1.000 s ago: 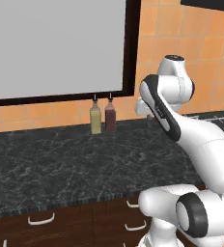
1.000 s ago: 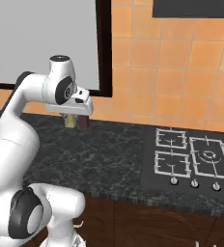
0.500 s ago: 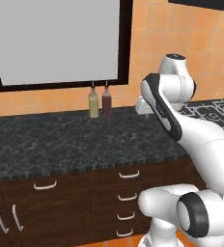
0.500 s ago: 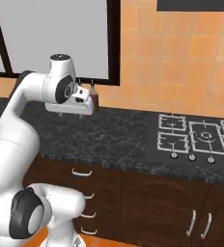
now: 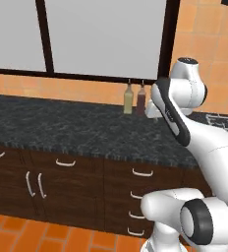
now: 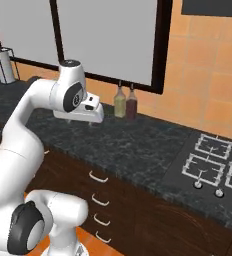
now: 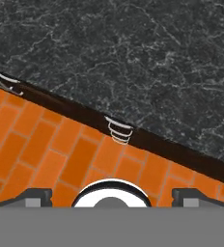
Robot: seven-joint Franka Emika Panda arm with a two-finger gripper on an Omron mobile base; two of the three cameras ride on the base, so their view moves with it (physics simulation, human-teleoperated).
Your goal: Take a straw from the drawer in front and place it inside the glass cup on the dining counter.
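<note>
The gripper (image 7: pixel 112 194) is being held wide apart, its two dark tips (image 7: pixel 33 195) standing far to either side of the hand view with nothing between them. It is being carried high above the black granite counter (image 6: pixel 138 145), pointing down over the counter's front edge toward the orange tiled floor (image 7: pixel 46 154); this folded, raised posture is judged to be a travelling one, since nothing is within reach of the jaws. Below the edge, a stack of dark brown drawers with curved pale handles (image 7: pixel 119 131) is being looked down on. In the left base view the top drawer (image 5: pixel 143 173) of that column is being seen shut, so the straw is presumably inside and hidden. Two bottles (image 5: pixel 134 99) are standing against the wall behind the arm, and a hob (image 6: pixel 215 162) is lying to the right. The glass cup and dining counter cannot be located here.
</note>
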